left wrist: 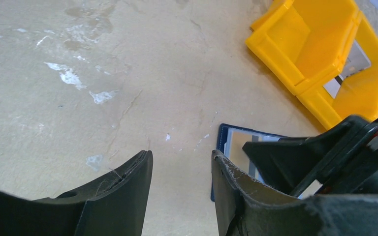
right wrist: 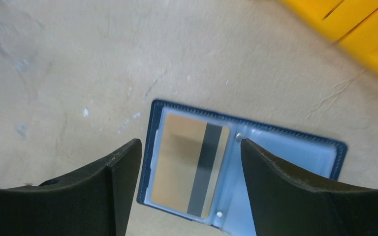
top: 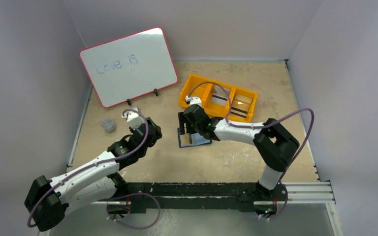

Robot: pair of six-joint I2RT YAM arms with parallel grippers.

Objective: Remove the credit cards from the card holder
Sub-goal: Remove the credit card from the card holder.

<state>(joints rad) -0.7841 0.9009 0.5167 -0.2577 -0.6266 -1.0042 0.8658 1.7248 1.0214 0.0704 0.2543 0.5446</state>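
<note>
Both tools open, right one over the opened holder.
The left tool gaped, holding nothing, near the dark navy folding card holder, which lay spread flat on the sandy desk. The right tool hung spread-jawed above it, over a tan, dark-striped credit card in a see-through pocket. Beyond, two pale cards lay in the yellow plastic three-compartment tray.

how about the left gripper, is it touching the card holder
Apart. The top external view shows bare table between the left gripper and the card holder.
</note>
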